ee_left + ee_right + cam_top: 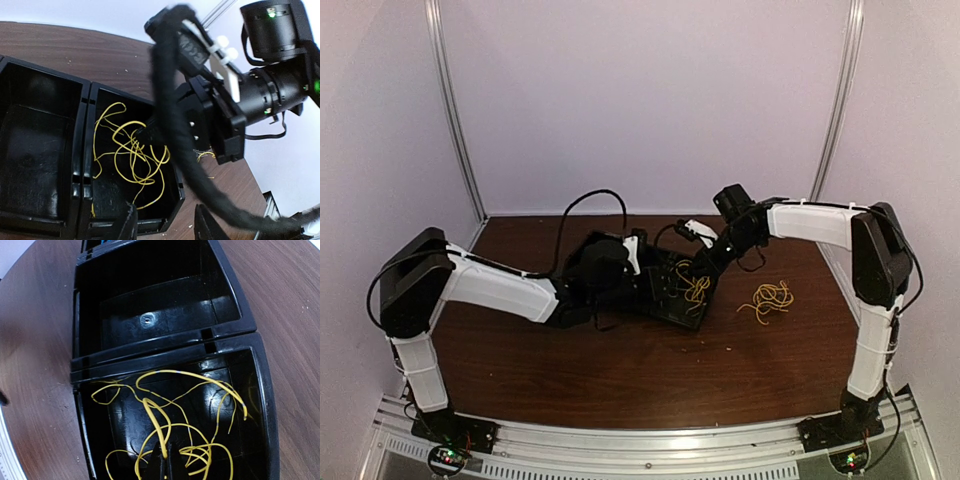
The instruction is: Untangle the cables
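My right pincer (164,462) is pinched shut on the yellow cable (167,427) in the tray (150,356) beneath it, to lay it down there, I judge; left pincer (165,227) half-open, empty.

R pincer (165,462) blocks tray (85,150) compt.

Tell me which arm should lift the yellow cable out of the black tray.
Right. The right gripper is shut on the yellow cable inside the tray; the left gripper stands open above it, holding nothing.
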You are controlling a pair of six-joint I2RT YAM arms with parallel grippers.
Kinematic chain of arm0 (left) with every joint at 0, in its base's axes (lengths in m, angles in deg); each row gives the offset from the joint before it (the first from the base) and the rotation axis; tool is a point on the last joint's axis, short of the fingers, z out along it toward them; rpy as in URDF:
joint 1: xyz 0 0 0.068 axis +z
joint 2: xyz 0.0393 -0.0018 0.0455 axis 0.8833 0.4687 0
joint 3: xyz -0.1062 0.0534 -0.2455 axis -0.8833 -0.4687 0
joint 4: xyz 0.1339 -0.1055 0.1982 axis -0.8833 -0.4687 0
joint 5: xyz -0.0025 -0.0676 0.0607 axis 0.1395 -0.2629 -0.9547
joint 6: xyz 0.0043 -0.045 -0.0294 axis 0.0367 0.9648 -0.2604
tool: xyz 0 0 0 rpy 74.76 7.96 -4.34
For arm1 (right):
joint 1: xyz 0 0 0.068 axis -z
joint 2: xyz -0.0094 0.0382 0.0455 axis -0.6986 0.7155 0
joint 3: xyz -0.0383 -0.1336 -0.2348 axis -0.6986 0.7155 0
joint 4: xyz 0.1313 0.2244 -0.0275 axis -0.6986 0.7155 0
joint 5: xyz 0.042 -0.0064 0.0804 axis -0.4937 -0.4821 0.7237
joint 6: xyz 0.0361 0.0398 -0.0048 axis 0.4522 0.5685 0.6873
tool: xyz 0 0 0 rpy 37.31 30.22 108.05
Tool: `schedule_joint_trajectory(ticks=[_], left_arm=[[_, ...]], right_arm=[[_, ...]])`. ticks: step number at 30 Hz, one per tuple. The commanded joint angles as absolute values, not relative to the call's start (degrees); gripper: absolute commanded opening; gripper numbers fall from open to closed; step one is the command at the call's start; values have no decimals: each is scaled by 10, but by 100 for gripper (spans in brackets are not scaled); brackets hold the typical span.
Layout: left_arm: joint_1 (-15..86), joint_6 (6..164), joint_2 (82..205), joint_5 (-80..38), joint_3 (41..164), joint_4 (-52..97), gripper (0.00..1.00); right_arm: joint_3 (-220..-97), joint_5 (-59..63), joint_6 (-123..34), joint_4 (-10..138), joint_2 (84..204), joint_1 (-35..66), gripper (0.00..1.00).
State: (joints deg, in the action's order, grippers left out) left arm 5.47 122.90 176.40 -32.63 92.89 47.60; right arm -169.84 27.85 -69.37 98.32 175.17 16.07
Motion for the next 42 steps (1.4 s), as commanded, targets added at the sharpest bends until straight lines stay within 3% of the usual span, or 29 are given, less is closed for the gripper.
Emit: schedule_joint_trajectory(ticks=[1, 15, 25, 29, 35, 42], left_arm=[[48, 1217, 1700, -383, 876, 484, 40], [47, 1186, 1583, -462, 807, 449, 42], [47, 1150, 1549, -507, 820, 386, 51], [47, 1130, 1548, -508, 829, 375, 52], [47, 1103, 1552, -491, 840, 373, 52], [47, 1063, 1551, -438, 826, 406, 52]], right_arm=[[-1728, 221, -700, 998, 1776, 150, 0], [-1782, 149, -720, 1053, 1826, 117, 0], [-1745, 110, -737, 1100, 1710, 119, 28], [-1724, 112, -736, 1111, 1655, 127, 33], [-1681, 107, -739, 1120, 1576, 158, 33], [-1551, 100, -833, 1096, 1517, 208, 26]])
